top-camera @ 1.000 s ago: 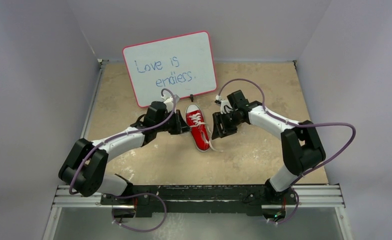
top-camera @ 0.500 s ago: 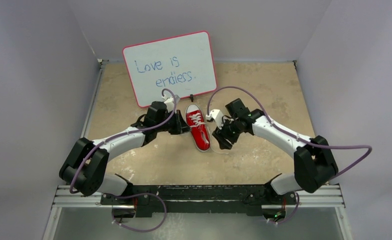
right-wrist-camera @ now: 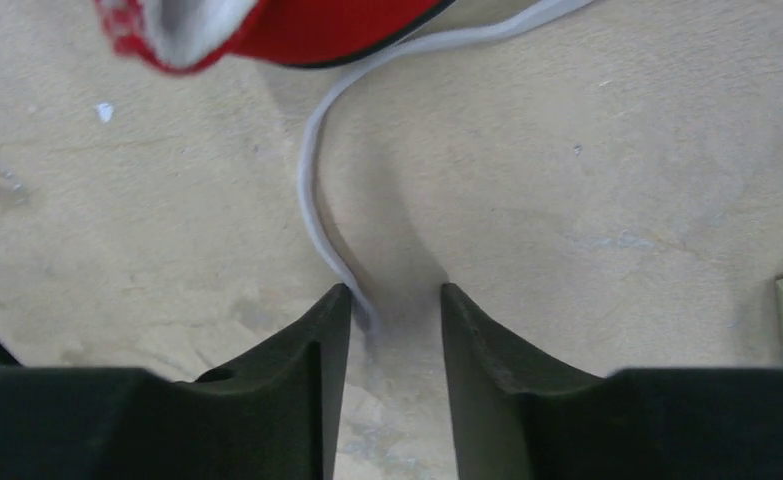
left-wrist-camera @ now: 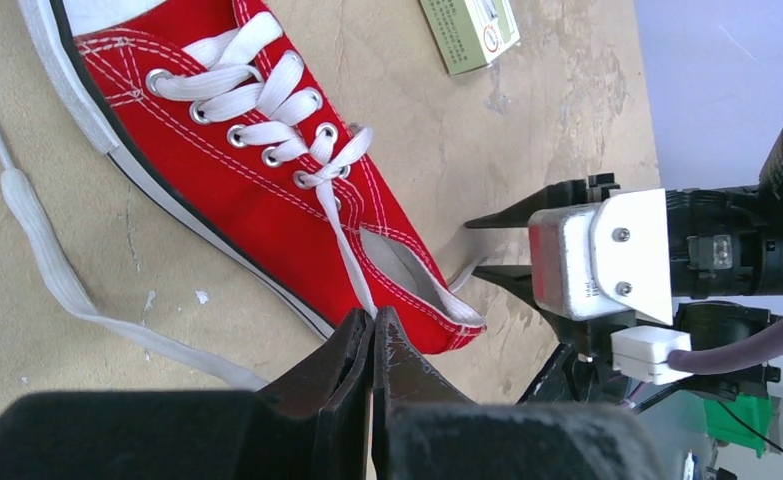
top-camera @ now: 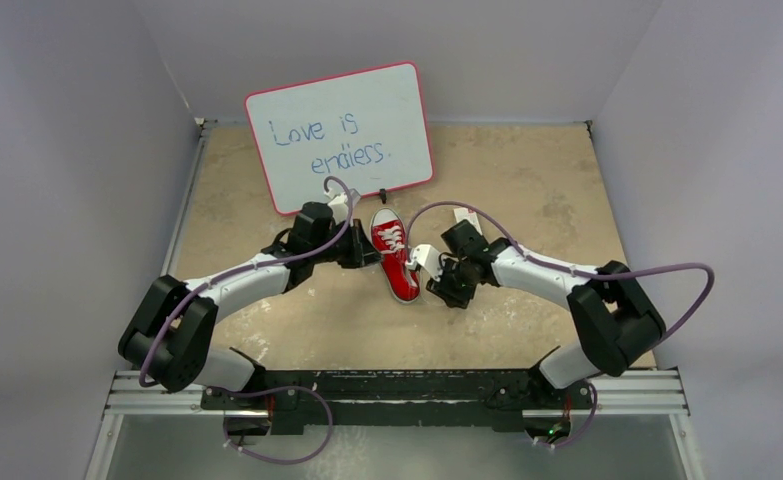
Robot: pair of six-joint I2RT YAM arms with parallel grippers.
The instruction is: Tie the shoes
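Sneaker (left-wrist-camera: 257, 210): red canvas, white stitching, silver eyelets, white sole edge with a black line. Laces (left-wrist-camera: 229, 82): white. Whiteboard (top-camera: 339, 135): white, red border, blue handwriting. Table (top-camera: 527, 190): mottled beige. Box (left-wrist-camera: 467, 30): pale green. Left arm (top-camera: 247, 280), right arm (top-camera: 537, 268): white and black. Cable (left-wrist-camera: 747, 340): purple.

- Top view: even, diffuse overhead light is filling the enclosure; the arms (top-camera: 250, 279) are casting faint, soft-edged shadows on the table (top-camera: 527, 170).
- Left wrist view: the sneaker (left-wrist-camera: 267, 205) is rendering sharp; the left gripper (left-wrist-camera: 373, 322) is blurring, dark, in the foreground.
- Right wrist view: the lace (right-wrist-camera: 312, 190) is throwing a soft shadow beside itself; the right gripper (right-wrist-camera: 395, 295) and the sneaker heel are blurring.
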